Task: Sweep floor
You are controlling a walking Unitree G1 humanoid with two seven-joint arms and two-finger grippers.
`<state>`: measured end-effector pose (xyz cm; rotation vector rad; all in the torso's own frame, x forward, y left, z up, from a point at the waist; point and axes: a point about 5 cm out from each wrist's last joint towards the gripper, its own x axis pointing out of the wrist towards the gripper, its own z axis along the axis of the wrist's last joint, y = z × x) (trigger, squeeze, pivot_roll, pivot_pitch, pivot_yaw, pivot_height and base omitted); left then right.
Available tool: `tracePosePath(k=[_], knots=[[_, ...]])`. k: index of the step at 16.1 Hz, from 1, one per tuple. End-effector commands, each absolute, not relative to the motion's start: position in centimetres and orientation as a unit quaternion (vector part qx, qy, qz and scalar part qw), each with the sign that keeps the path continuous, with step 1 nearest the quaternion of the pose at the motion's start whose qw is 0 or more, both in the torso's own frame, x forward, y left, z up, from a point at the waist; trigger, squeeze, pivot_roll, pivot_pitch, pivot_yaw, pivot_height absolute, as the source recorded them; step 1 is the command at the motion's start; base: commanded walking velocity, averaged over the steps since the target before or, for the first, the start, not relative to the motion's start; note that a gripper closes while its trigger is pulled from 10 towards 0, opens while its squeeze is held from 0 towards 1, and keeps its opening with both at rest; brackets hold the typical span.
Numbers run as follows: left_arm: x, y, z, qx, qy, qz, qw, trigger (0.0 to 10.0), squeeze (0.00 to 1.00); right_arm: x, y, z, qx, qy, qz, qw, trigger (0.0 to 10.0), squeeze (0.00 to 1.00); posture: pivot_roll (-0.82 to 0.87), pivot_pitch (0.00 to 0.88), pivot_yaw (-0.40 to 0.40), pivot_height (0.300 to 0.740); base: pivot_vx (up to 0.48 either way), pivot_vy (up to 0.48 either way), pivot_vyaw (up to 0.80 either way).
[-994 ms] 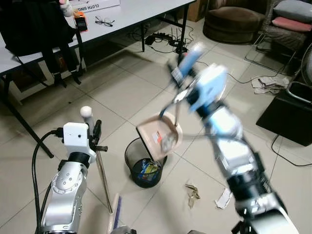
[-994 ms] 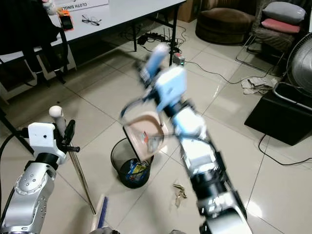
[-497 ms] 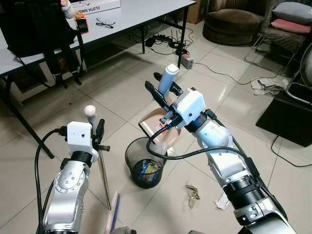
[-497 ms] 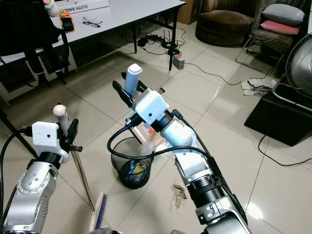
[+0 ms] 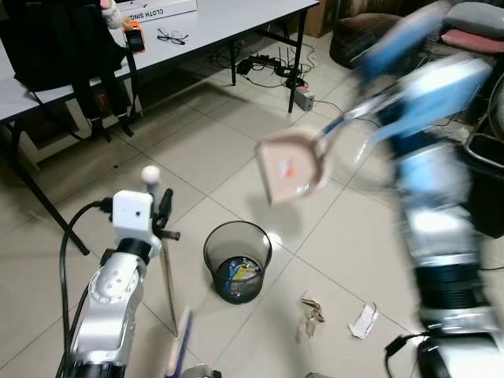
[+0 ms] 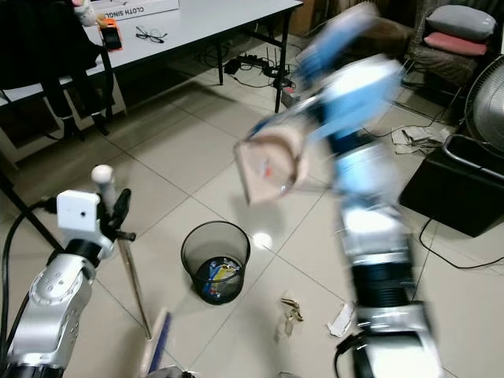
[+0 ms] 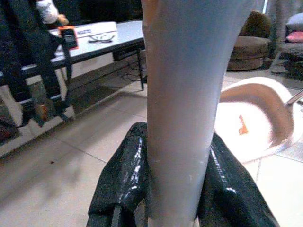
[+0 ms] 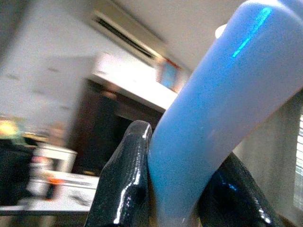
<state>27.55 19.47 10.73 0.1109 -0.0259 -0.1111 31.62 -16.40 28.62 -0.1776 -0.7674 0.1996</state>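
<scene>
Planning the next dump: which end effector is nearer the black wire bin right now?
Left. The left end effector, clamped on the broom handle, is just beside the wire bin. The right end effector, gripping the dustpan, is raised well above it.

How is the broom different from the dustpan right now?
The broom stands upright with its brush end on the floor; the dustpan is up in the air, tilted. The broom's stick is thin and silver; the dustpan's handle is fat and blue. A gripper is shut on each.
</scene>
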Motion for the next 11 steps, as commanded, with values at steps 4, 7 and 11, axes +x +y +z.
tracePosePath(k=[4, 7, 11], knots=[[28.3, 17.9, 10.8, 0.038, -0.012, -0.105, 0.994, 10.0, 0.0, 31.5, -21.5, 22.8, -0.179, -0.182, -0.021, 0.967, 10.0, 0.0, -0.09, 0.042, 0.037, 0.74, 0.0, 0.0, 0.0], [28.2, 17.3, 11.2, 0.024, -0.022, -0.127, 0.991, 10.0, 0.0, 30.4, -21.4, 19.0, -0.138, -0.108, -0.07, 0.982, 10.0, 0.0, -0.09, 0.045, 0.039, 0.74, 0.0, 0.0, -0.74], [27.9, 16.9, 10.9, 0.007, -0.013, -0.157, 0.988, 10.0, 0.0, 29.9, -20.1, 17.7, -0.109, -0.09, -0.091, 0.986, 10.0, 0.0, -0.08, 0.052, 0.038, 0.74, 0.0, 0.0, -0.8]])
